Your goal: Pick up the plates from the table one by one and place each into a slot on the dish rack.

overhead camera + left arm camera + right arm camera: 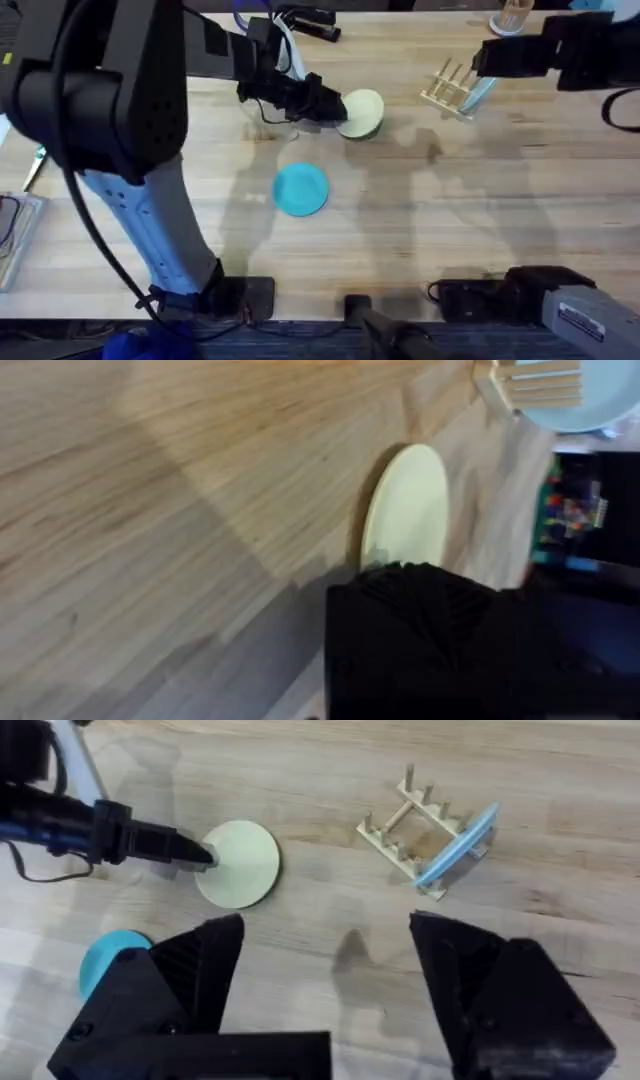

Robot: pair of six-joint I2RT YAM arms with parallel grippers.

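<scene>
Dish rack (pixel 420 835) already holds one pale blue plate (pixel 458 845); left gripper (pixel 335 108) clamps cream plate (pixel 364 112), lifting pending; turquoise plate (pixel 300 189) flat on table (pixel 480 210); right gripper (pixel 325 970) spread, empty

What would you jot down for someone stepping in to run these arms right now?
Left hand: shut on the cream plate, gripping its edge, tilted off the table.
Right hand: open, empty, raised above the table.
Dish rack: one light blue plate already stands in a slot.
Turquoise plate: flat on the table, untouched.
Left to do: rack the cream plate, then the turquoise one.
</scene>
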